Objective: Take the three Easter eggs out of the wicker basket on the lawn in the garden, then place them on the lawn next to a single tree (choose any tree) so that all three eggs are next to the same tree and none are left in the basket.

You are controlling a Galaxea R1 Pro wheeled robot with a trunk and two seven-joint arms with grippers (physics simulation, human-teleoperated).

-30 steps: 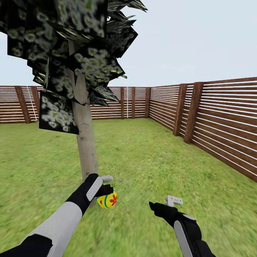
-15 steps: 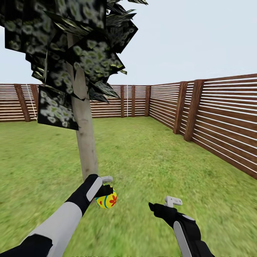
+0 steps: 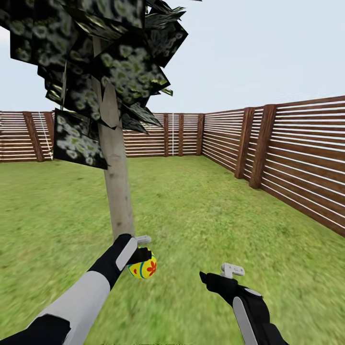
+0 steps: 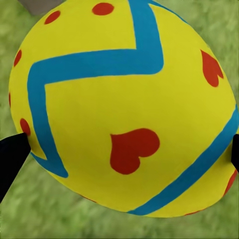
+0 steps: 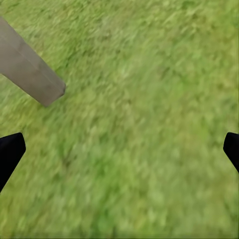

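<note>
My left jaws (image 3: 143, 253) are clamped on one Easter egg (image 3: 143, 268), held above the lawn (image 3: 201, 211) just beside the tree (image 3: 117, 191); my right jaws (image 3: 216, 273) hang wide open, holding nothing, near that tree

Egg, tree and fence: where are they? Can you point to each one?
Easter egg (image 3: 143, 268), head view, on its yellow side by a red mark.
Tree (image 3: 119, 191), head view, middle of the pale trunk.
Fence (image 3: 306, 167), head view, slats on the right side.
</note>
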